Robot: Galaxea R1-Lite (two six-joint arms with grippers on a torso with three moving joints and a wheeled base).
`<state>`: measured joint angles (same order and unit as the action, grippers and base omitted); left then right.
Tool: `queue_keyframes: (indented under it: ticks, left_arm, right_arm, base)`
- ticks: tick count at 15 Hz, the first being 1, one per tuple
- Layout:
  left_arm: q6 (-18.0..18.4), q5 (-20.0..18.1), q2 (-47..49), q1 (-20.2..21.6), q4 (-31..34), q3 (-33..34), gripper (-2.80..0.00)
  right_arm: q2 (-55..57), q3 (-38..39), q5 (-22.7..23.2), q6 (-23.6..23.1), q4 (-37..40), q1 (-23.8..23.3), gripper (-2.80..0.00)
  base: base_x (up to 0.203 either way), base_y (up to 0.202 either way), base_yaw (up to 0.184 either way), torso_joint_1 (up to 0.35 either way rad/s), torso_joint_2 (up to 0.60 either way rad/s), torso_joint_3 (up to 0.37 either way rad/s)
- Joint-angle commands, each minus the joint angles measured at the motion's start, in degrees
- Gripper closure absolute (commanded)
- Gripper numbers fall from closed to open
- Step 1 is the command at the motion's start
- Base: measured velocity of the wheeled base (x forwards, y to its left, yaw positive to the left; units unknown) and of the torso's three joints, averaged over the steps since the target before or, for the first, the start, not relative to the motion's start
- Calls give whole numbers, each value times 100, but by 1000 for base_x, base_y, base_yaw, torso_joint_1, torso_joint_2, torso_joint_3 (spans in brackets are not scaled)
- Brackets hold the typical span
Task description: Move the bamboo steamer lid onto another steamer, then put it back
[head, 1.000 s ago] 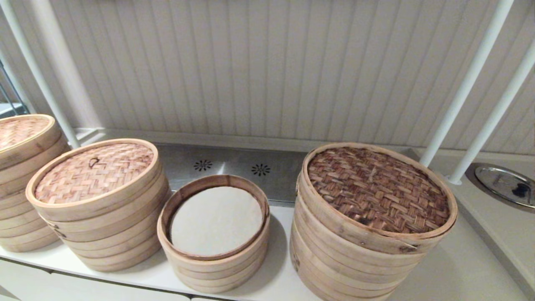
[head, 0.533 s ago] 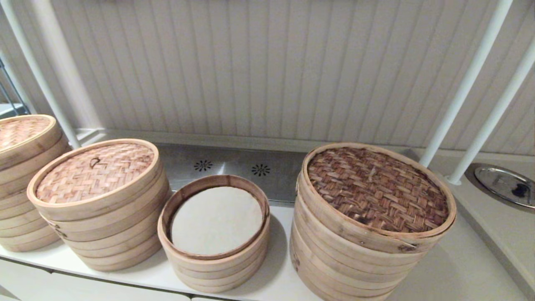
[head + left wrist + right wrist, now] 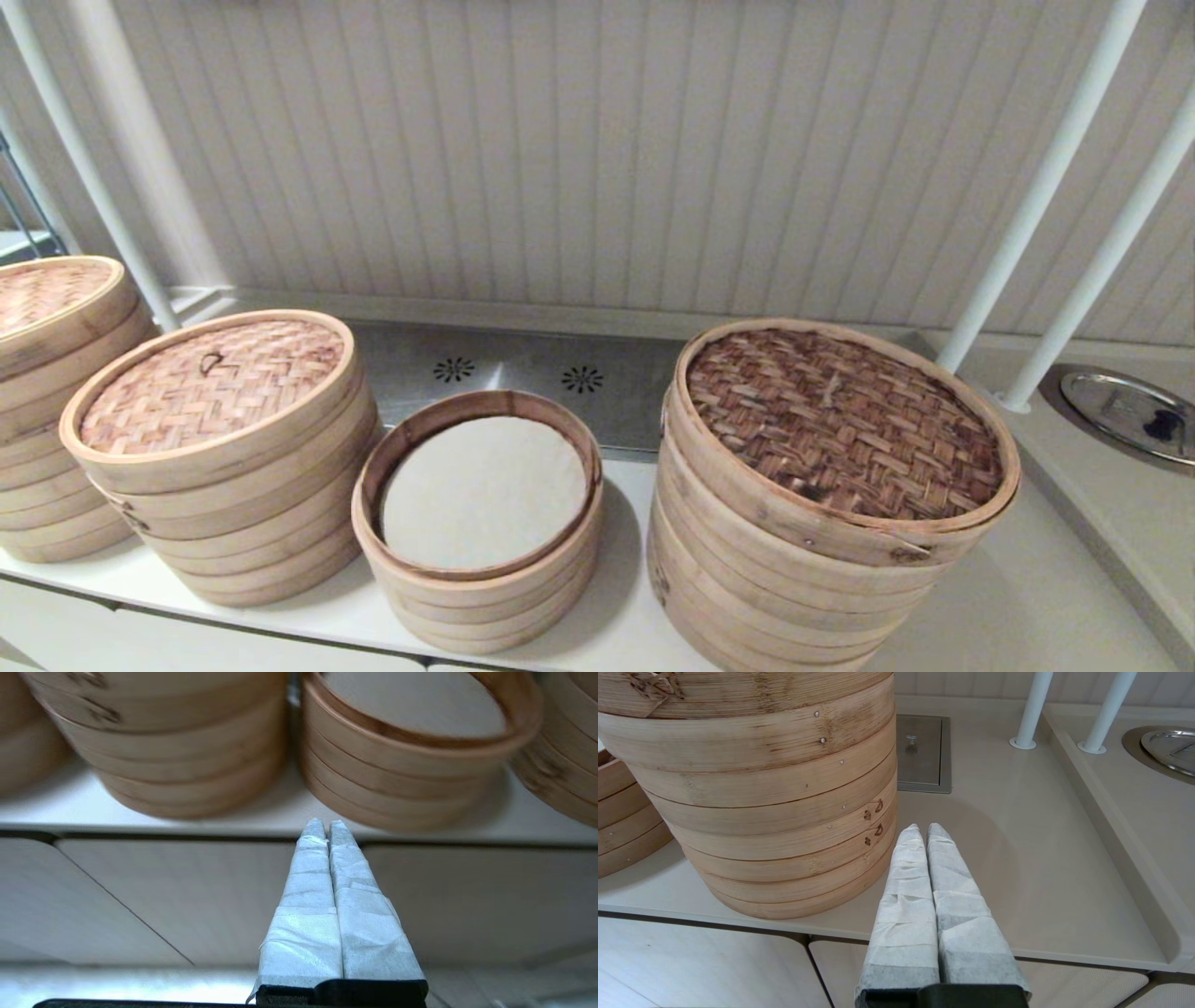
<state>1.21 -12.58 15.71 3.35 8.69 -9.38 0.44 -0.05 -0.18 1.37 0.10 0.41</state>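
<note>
Bamboo steamer lid [image 3: 210, 387] sits beside another steamer [image 3: 478, 523]. Our left gripper [image 3: 327, 828], clenched empty below its rim, risks bumping the stack.

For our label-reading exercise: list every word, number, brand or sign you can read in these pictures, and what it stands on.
No readable words, numbers or brands.
Dark marks on the widest steamer stack: fastenings, not letters.
Two flower-shaped hole patterns on the metal panel: no text.

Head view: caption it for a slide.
Bamboo steamer lid on its stack beside the open short steamer; no gripper visible.
</note>
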Motion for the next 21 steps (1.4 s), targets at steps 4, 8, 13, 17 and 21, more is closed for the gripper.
queue_keyframes:
  ticks: [4, 8, 13, 17, 21]
  left_arm:
    - [98, 170, -147, -178, -527, 587, 0]
    - [129, 526, -572, -202, -446, 621, 0]
    - [275, 1248, -1543, -264, -356, 786, 0]
    - [301, 1232, -1562, -265, -509, 850, 0]
    - [124, 1258, -1562, -271, -817, 956, 0]
  right_arm:
    - [9, 5, 0, -5, -1, 2, 0]
    - [9, 0, 0, 4, -1, 2, 0]
    - [9, -3, 0, 4, -1, 2, 0]
    - [9, -4, 0, 4, -1, 2, 0]
    - [9, 4, 0, 4, -1, 2, 0]
  base:
    - [0, 0, 0, 0, 0, 0]
    - [0, 0, 0, 0, 0, 0]
    - [0, 0, 0, 0, 0, 0]
    - [0, 0, 0, 0, 0, 0]
    - [0, 0, 0, 0, 0, 0]
